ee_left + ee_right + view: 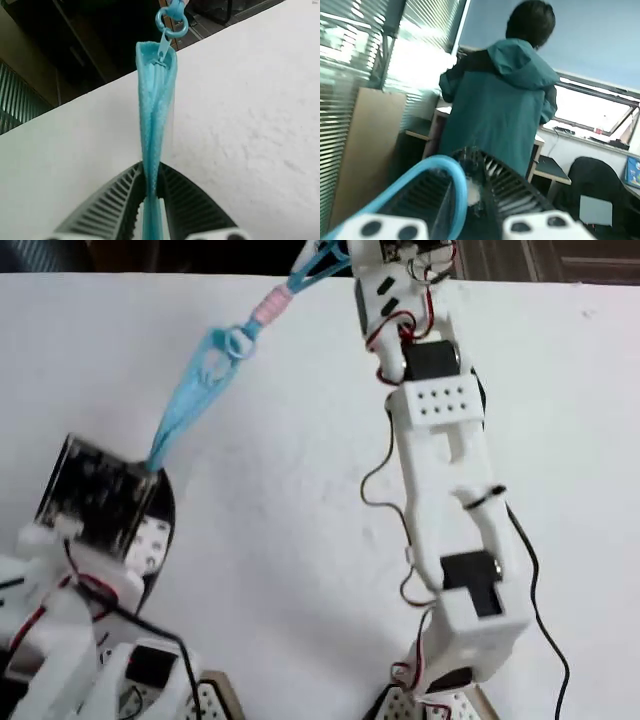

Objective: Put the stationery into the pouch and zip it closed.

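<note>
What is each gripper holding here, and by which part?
The left gripper pinches the blue pouch by the end away from its zip pull; the right gripper grips the blue loop attached to that pull.

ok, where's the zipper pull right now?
The zipper pull is at the far end of the pouch from the left claw, which clamps the opposite end; in the high view it's upper-left of centre over the table.

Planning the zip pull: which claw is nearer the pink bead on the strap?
Right. The right claw grips the blue loop just beyond the pink bead; the left claw clamps the pouch at its far end.
</note>
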You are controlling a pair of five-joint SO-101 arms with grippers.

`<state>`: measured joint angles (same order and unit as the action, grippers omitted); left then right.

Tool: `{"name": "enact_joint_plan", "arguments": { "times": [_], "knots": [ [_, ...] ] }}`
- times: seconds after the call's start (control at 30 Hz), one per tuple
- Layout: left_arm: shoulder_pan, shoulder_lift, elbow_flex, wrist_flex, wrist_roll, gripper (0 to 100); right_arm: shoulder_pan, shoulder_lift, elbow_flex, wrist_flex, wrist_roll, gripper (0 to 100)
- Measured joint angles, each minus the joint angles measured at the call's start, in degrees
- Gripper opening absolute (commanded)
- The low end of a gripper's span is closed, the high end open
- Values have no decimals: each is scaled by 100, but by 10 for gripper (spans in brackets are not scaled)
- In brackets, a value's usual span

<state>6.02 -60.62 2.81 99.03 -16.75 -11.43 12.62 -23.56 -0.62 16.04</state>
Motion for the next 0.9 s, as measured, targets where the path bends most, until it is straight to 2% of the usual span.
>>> {"name": "enact_joint_plan", "arguments": {
  "times": [0.2,0.37,0.57,0.7,0.8,0.9],
  "knots": [
    [0,-325,-53,158,0,22,220,897,-800,0,9,16],
    [9,-519,-53,158,0,21,440,1600,-1442,0,501,16],
    [9,-589,-44,158,0,21,703,2057,-2084,158,615,16],
    [9,-589,-44,158,0,21,712,2066,-2541,721,633,18],
    [9,-598,-44,53,0,21,721,2057,-3042,1556,668,31],
    [-79,-642,79,-334,0,21,615,1925,-3437,2760,765,125]
  ]
}}
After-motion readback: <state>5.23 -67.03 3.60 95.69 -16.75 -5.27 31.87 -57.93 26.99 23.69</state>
